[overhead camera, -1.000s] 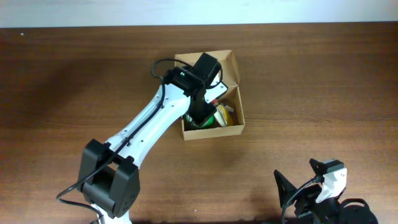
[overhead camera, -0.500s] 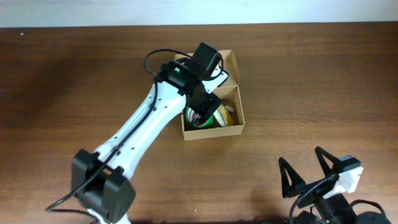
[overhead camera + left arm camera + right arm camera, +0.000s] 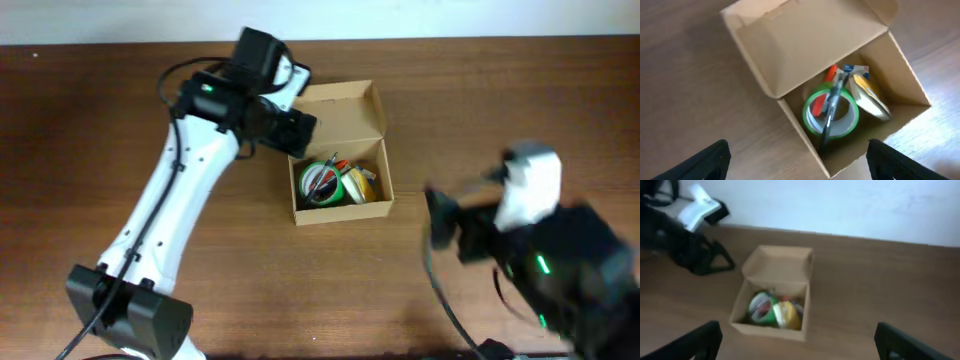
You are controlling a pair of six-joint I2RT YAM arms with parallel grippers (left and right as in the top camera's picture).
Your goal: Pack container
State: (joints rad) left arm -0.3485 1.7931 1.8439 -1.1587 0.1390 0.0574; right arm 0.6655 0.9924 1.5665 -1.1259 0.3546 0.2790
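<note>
- Container [image 3: 340,180] sits mid-table, flap [image 3: 338,108] raised. Items heaped around the green tape roll [image 3: 831,112] may block closing.
- Left gripper [image 3: 802,162] and right gripper [image 3: 797,342], both spread wide and empty, could shove it.

No writing, label, brand name, number or sign can be read in any of the views. The cardboard box [image 3: 805,45] below the left end effector [image 3: 797,145] has plain tan faces with no legible marking. Inside the box, a small blue-and-white item [image 3: 856,70] shows coloured patches, but they are too blurred and too small to read as lettering. The right wrist view is too soft for any print to be read.
</note>
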